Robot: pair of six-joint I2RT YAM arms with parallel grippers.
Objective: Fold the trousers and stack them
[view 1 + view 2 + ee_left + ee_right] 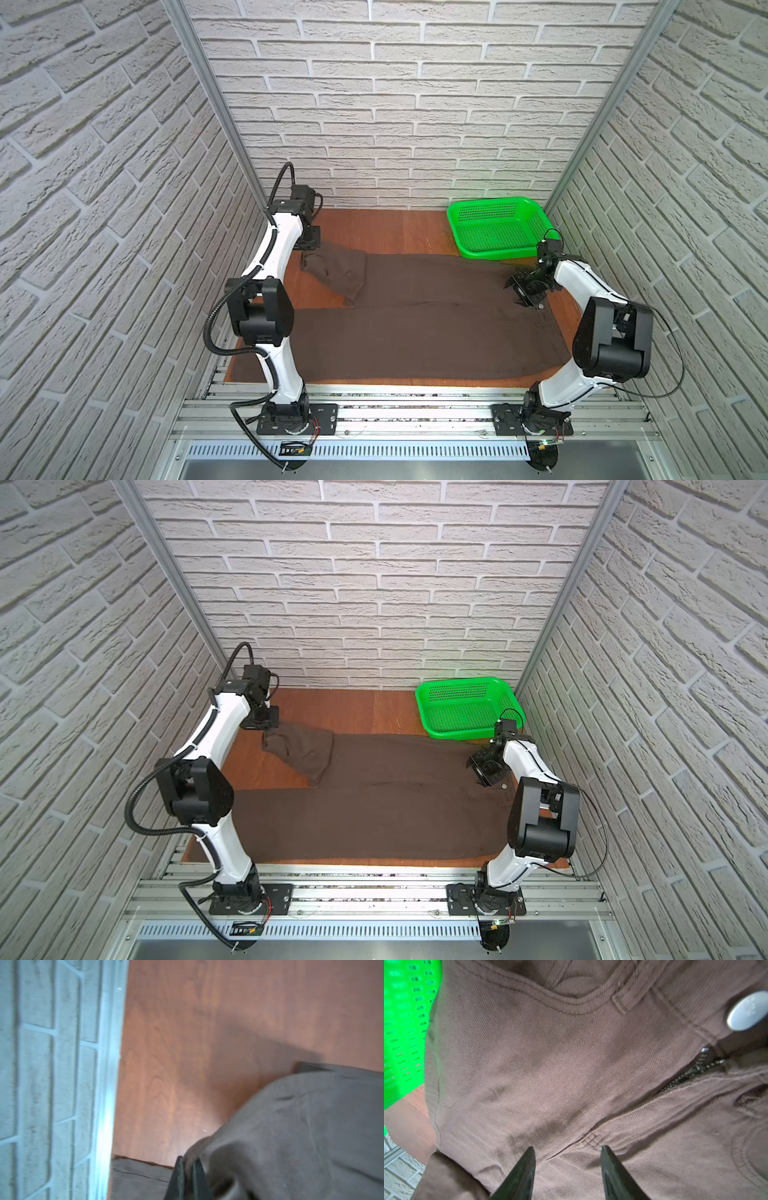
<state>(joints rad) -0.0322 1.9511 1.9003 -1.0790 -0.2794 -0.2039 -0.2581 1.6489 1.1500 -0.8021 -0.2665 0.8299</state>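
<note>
Trousers [415,332]: dk brown, matte twill, wide legs. Spread flat across wood tabletop [374,232], waist twd R side, legs running L. Near leg lies flat w/ few creases; its hem end is hidden behind my L arm. Far leg: hem end pulled up off the board and twisted back over itself. Far edge of waist end sits just beside green perforated basket [490,212] in far R corner; can't tell if they touch.

L gripper [188,1169]: clamped tight on hem edge of far leg. Cloth is pinched btwn fingers [178,1176] and drapes away in a bulge. L wrist view is blurred. In a top view the same gripper [261,720] is at far L of board, near the brick wall [52,1074].

R gripper [568,1148]: jaws roughly half apart, nothing btwn them, pointed at the cloth by the stitched tack at bottom of fly. Tips touching fabric or not: can't tell.

R wrist view detail:
- pale round metal button [747,1011] at waistband
- zipper [691,1073] partly undone
- belt loop [629,993]
- curved pocket seam, double-stitched
- a few darker smudges in the nap
</note>
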